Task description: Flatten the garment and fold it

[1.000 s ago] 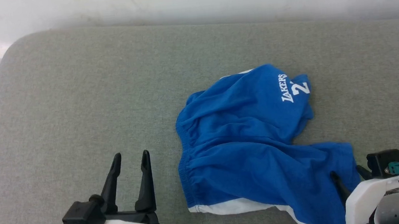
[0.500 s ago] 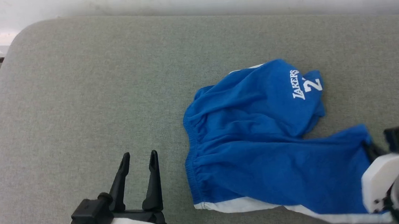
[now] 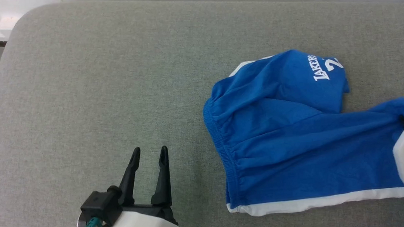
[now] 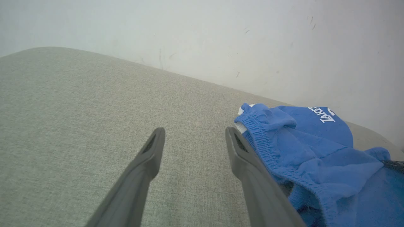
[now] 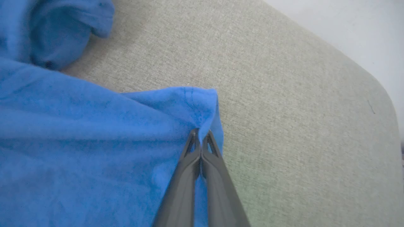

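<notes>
Blue garment, leg hem tight inside the right pincer.

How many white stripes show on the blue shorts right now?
2. One stripe runs along the shorts' near edge; another peeks out at the far edge. Folds may hide more.

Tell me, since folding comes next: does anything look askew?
Yes. On the garment, the lettered leg lies bunched and curled under at the far side, while the right pincer, shut, pinches the other leg's hem corner.
</notes>
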Tool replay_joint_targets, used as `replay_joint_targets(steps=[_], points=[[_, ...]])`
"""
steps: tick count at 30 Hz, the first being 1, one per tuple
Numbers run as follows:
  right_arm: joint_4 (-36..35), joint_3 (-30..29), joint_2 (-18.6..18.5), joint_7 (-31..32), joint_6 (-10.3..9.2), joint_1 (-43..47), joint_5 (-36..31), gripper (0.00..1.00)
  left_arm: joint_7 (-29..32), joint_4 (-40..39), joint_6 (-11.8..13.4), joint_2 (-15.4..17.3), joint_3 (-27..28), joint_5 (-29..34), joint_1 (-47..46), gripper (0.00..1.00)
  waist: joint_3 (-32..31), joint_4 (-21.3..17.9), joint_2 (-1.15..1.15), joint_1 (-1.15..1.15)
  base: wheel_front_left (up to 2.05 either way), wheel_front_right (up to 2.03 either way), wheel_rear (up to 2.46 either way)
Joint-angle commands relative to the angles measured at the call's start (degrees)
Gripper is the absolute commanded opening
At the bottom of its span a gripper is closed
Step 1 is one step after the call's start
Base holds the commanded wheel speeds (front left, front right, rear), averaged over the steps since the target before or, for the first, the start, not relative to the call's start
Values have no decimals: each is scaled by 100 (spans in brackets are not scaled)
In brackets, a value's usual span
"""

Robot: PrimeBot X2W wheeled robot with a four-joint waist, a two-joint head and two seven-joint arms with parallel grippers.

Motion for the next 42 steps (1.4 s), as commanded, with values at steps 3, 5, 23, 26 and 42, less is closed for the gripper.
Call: replay_joint_targets(steps=[3,5,23,26,42], points=[[137,67,71,-167,-5,-112,76,100,-27,70,-47,-34,6,63,-88,100,-93,-6,0,-1,0,0,0],[118,56,155,-302,-5,-109,112,100,-27,74,-27,-32,42,70,-68,100,-165,-34,0,-1,0,0,0],[-1424,-1333,1671,-3325,-5,1659,370,100,8,-470,249,42,137,61,774,100,-888,-478,0,-1,0,0,0],[-1158,-1272,1672,-3644,-5,1781,490,100,75,-502,263,74,80,74,923,100,-911,-535,0,-1,0,0,0],[-837,-1301,1673,-3815,-5,1678,515,100,3159,-1404,234,159,-1020,-276,774,100,-869,-518,0,-1,0,0,0]])
